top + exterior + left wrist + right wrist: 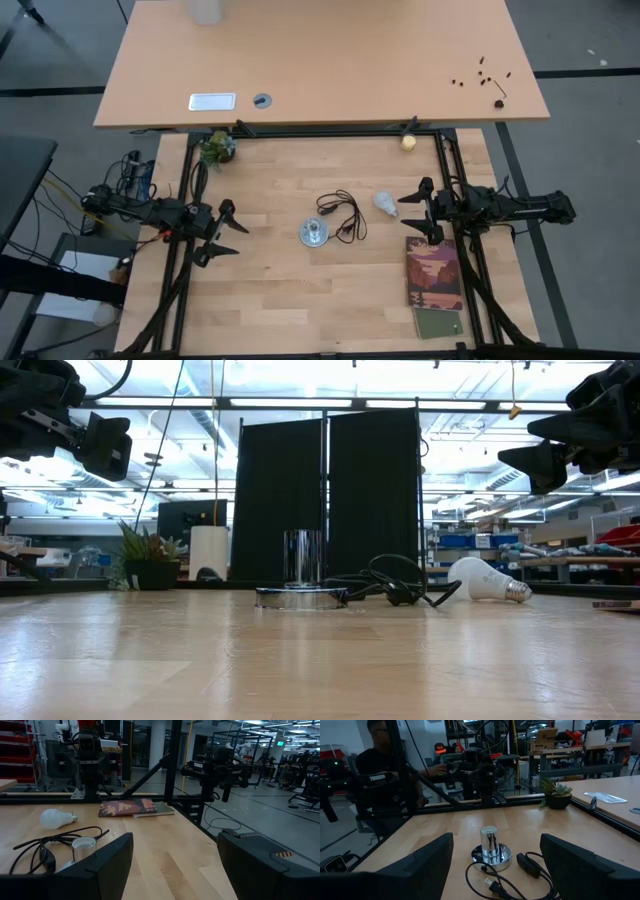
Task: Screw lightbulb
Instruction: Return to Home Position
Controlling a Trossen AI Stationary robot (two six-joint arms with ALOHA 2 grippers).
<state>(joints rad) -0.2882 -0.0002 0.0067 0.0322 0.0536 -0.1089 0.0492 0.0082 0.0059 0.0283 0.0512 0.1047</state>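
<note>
The white lightbulb (pixel 385 203) lies on its side on the wooden table, right of centre; it also shows in the low view (pixel 487 580) and the left wrist view (pixel 56 818). The silver socket disc (pixel 313 233) with its upright socket tube (pixel 489 845) stands at the table's centre, its black cord (pixel 345 215) coiled beside it. My left gripper (pixel 226 230) is open and empty at the left, above the table. My right gripper (pixel 421 210) is open and empty at the right, just right of the bulb and above it.
A booklet (pixel 433 272) and a small green card (pixel 438 322) lie at the near right. A small potted plant (pixel 217 148) stands at the far left corner, a yellowish ball (pixel 408 142) at the far right. A person (pixel 377 767) sits beyond the table's left side.
</note>
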